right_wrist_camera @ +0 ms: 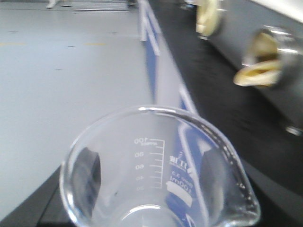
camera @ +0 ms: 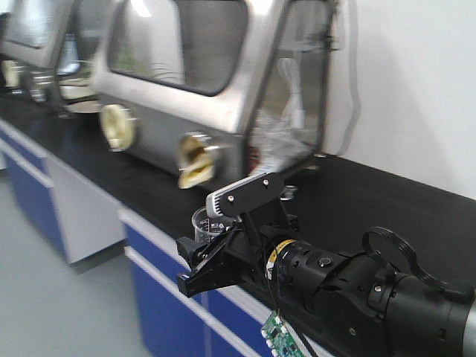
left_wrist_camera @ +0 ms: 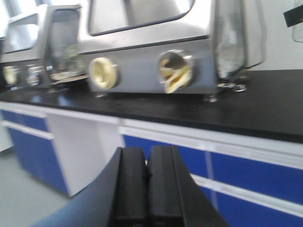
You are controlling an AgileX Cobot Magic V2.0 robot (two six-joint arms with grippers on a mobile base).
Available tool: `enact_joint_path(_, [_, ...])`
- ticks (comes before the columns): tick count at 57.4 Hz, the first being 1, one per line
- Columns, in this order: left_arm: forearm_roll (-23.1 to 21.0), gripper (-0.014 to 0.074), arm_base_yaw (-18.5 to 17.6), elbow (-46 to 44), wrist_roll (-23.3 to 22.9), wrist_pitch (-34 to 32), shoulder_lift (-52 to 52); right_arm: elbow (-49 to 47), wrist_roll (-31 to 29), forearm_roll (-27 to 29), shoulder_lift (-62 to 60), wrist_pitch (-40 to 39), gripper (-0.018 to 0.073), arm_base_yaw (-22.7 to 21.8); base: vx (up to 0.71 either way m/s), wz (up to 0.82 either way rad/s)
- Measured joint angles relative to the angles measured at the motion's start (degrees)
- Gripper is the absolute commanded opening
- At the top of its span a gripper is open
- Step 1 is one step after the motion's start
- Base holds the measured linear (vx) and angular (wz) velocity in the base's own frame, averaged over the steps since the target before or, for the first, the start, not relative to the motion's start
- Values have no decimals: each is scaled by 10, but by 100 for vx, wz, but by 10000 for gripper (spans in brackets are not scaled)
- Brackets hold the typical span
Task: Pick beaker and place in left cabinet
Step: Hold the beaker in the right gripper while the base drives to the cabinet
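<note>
The right gripper (right_wrist_camera: 151, 174) gripped the beaker (right_wrist_camera: 152, 156), its dark fingers (right_wrist_camera: 90, 172) showing through the glass on opposite walls. The small, clear, empty vessel bore white graduations topped by 100 and a pour spout at the rim. It was held off the surface, at the edge of the black bench counter (camera: 372, 201), in front of a steel glove box (camera: 178, 82). The left gripper (left_wrist_camera: 147, 182) was closed on nothing.

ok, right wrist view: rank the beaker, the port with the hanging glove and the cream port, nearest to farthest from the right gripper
1. beaker: held in the right gripper, bottom centre.
2. port with hanging glove: right side, on the glovebox.
3. cream port: top, farther along.
</note>
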Motion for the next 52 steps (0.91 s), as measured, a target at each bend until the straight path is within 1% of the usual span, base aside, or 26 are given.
enact_joint_path(23, [0,1,0,0,0,0,0,0,0,0,0,0,-9,0,3,79])
enact_joint_path(52, [0,1,0,0,0,0,0,0,0,0,0,0,-9,0,18,59])
